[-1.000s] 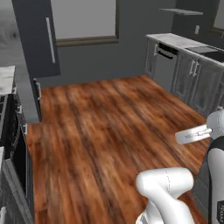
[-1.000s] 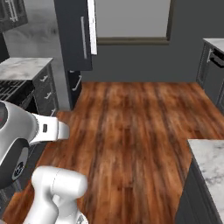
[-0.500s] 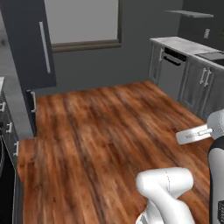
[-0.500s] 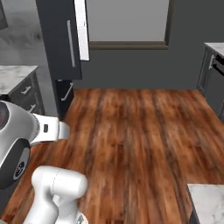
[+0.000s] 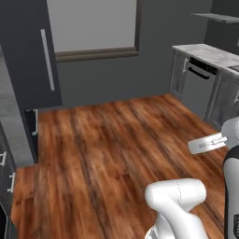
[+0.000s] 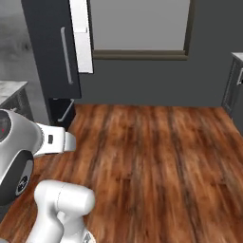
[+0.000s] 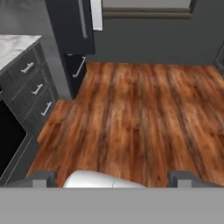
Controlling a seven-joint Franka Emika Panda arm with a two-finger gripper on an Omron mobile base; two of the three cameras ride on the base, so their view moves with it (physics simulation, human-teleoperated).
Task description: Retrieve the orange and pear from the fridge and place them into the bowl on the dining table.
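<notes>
The fridge point(image 5: 32, 56) is a tall black cabinet with a long grey bar handle, at the far left across the wooden floor. In the right base view the fridge point(image 6: 50, 47) has a pale door edge beside the handle and a drawer with a grey handle below. From the hand view the fridge point(image 7: 70, 22) stands at the top left. My gripper point(image 7: 114, 179) is open; its two dark fingertips point(image 7: 41, 178) stand far apart over the floor, with nothing held. The orange, pear, bowl and dining table are out of view.
Wide wooden floor point(image 5: 116, 140) lies between me and the dark wall with a window point(image 6: 137, 23). Grey cabinets with a marble counter point(image 5: 207, 53) run along the right. Grey drawers under a marble top point(image 7: 30, 83) and a black oven front point(image 7: 8, 140) line the left.
The whole picture has shifted, so the base has driven: the fridge and the window wall now look nearer and the stove at the left has left the base views. The gripper stays open.
</notes>
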